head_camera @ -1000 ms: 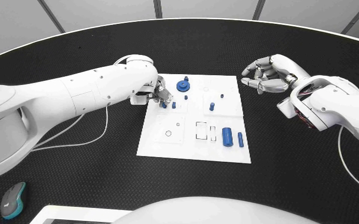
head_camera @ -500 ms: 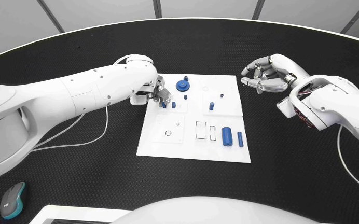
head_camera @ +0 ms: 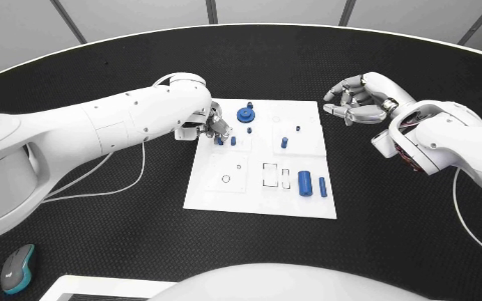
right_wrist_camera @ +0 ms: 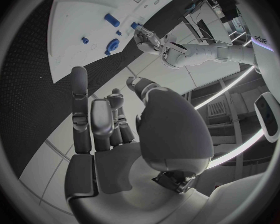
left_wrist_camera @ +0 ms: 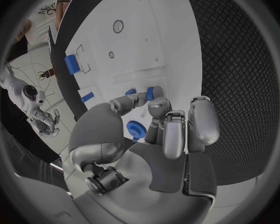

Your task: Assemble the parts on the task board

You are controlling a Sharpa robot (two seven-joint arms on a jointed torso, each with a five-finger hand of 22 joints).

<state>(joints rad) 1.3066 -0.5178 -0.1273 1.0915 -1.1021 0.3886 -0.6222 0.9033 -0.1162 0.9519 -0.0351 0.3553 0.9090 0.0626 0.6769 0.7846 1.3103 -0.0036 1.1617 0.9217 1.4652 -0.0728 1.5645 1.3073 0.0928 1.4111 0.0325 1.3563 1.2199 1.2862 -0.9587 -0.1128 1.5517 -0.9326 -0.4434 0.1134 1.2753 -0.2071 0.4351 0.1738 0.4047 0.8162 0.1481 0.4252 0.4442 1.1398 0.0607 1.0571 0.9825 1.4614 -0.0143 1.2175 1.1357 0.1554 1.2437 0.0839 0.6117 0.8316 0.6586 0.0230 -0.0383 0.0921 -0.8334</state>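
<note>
The white task board (head_camera: 226,193) lies mid-table. My left hand (head_camera: 213,127) hovers over its far left corner, fingertips (left_wrist_camera: 155,106) down at two small blue pegs (head_camera: 220,141) (left_wrist_camera: 150,92); whether they pinch one I cannot tell. A blue gear (head_camera: 245,115) (left_wrist_camera: 135,128) stands just beyond the hand. More small pegs (head_camera: 284,142) stand mid-board. A thick blue cylinder (head_camera: 304,180) and a thinner one (head_camera: 322,187) lie at the near right. My right hand (head_camera: 356,102) (right_wrist_camera: 105,134) hangs off the board's far right corner, fingers loosely bent, holding nothing.
Empty slots (head_camera: 271,174) and a round hole (head_camera: 226,178) mark the board's near half. A white cable (head_camera: 95,193) loops on the black table at the left. A grey and teal object (head_camera: 16,267) lies at the near left corner.
</note>
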